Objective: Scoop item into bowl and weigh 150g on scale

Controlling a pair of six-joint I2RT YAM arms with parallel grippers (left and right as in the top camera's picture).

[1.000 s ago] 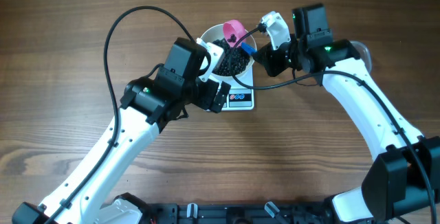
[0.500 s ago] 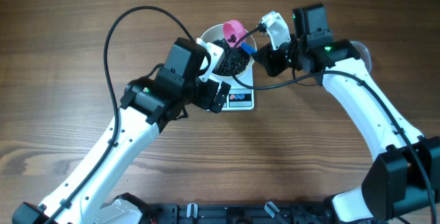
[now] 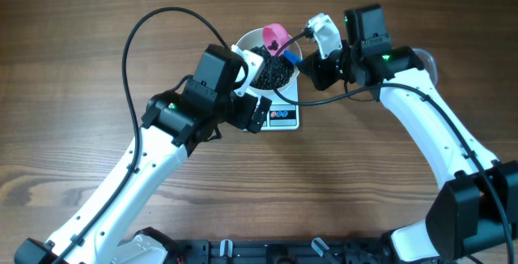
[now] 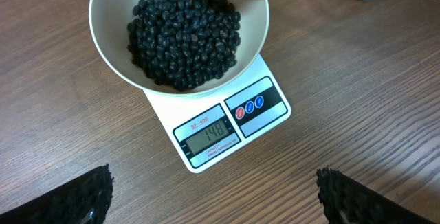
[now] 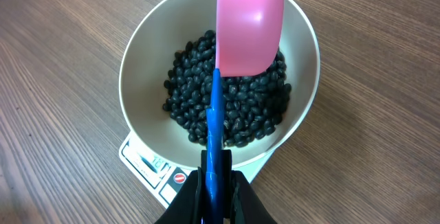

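Starting left: got left end effector (image 4: 214, 198) spread wide, gripping nothing, hovering just in front of scale (image 4: 265, 107). Looks deliberate: aims the wrist camera straight at the display and leaves bowl rim free for the other arm.

Mid-width, toward far edge of tabletop (image 4: 385, 80): seeing scale flat on the wood with bowl (image 4: 103, 42) sitting on its platform, leaving display and buttons exposed in front. Holds beans (image 4: 184, 35) filling the lower part in one dark heap; no strays spotted on tabletop.

Reads "SF-400" on the label above the LCD. Reads 148 on the LCD as best as can be told, with a fuzzy last digit. Can't resolve the tiny print underneath. Judging from that: a hair short of 150, so top-up stage, nearly done.

Over bowl's far rim: seeing pink scoop (image 5: 249, 25) on blue handle (image 5: 214, 124), hanging above beans, apparently clear of them. Shows a few beans in its cup from left wrist view, only smooth pink from right wrist view. Probably parked there for trickling singles, not dumping.

Far right: got right end effector (image 5: 214, 186) pressed together on handle, pinching it near the end, reaching in from bowl's right side. Makes a long lever, so calls for a small wrist roll next; risks overshooting 150 with one careless tip.
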